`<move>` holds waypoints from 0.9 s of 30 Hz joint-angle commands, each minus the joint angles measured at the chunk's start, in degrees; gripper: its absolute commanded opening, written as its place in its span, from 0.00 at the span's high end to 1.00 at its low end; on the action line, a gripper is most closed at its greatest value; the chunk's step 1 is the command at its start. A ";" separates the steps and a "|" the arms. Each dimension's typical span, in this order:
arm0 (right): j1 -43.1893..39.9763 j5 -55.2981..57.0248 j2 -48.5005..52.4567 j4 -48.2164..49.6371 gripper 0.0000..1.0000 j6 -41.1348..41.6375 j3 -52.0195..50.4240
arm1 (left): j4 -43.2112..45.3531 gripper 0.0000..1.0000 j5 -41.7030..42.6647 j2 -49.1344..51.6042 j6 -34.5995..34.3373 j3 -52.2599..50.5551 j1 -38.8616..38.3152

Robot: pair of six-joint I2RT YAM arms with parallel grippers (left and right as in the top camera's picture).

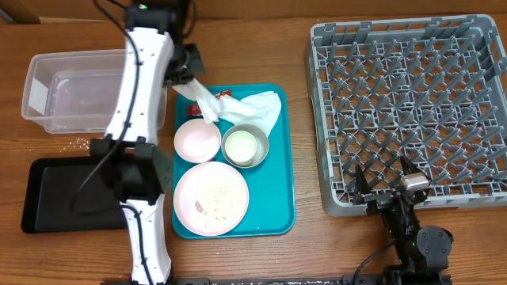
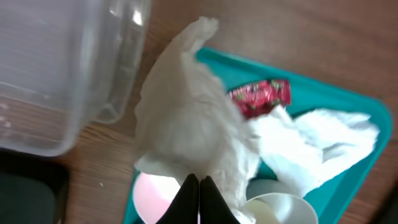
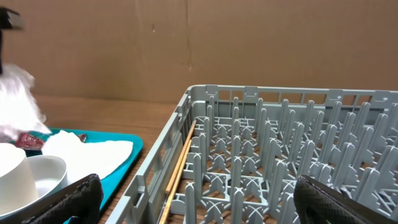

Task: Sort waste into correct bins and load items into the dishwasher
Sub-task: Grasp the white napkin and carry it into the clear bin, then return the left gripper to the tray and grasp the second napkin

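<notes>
**Worktop contents: sorting station, waste partly lifted**

- Large square grey plastic dish rack point(image 1: 408, 111) with upright pegs: right side of the worktop, two wooden chopsticks lying inside along its left side
- Flat teal rectangular tray point(image 1: 281, 198): middle of the worktop, carrying the dishes and most of the waste
- Clear rectangular plastic tub point(image 1: 55, 91): far left corner of the worktop
- Shallow black rectangular tray point(image 1: 47, 194): near left, just in front of the tub
- Large pale pink plate point(image 1: 211, 199): near left corner of the teal tray, whitish crumbs point(image 1: 215, 195) scattered on it
- Crumpled white paper napkin point(image 1: 202, 99): raised over the teal tray's far left corner, pinched in the left gripper point(image 2: 199, 186), whose fingers are closed tight on its top fold
- Second white napkin point(image 1: 260, 111): lying at the teal tray's far right corner
- Small pale pink bowl point(image 1: 197, 140): left edge of the teal tray, behind the plate
- Round metal bowl point(image 1: 245, 146): just right of the pink bowl; a small white cup point(image 2: 273, 208) appears to sit in it
- Right gripper point(image 1: 384, 184): at the rack's near edge, fingers spread wide, holding nothing
- Small red scrap point(image 2: 261, 96): far edge of the teal tray, between the napkins
- Loose crumbs point(image 1: 79, 142): on the worktop by the tub's near edge
</notes>
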 commanded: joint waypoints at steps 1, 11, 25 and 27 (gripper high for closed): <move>0.07 0.31 -0.57 0.33 0.00 -0.20 -0.59 | 1.11 0.96 0.24 -5.70 -2.60 3.89 4.11; 0.07 0.33 -0.57 0.33 0.00 -0.20 -0.59 | 8.44 0.96 2.08 -8.00 -7.17 4.04 19.23; 0.07 0.31 -0.57 0.33 0.00 -0.20 -0.59 | 9.88 0.00 2.73 -3.45 -6.16 1.92 25.33; 0.07 0.31 -0.57 0.33 0.00 -0.22 -0.59 | 9.92 0.00 6.38 -3.52 -4.22 1.95 25.33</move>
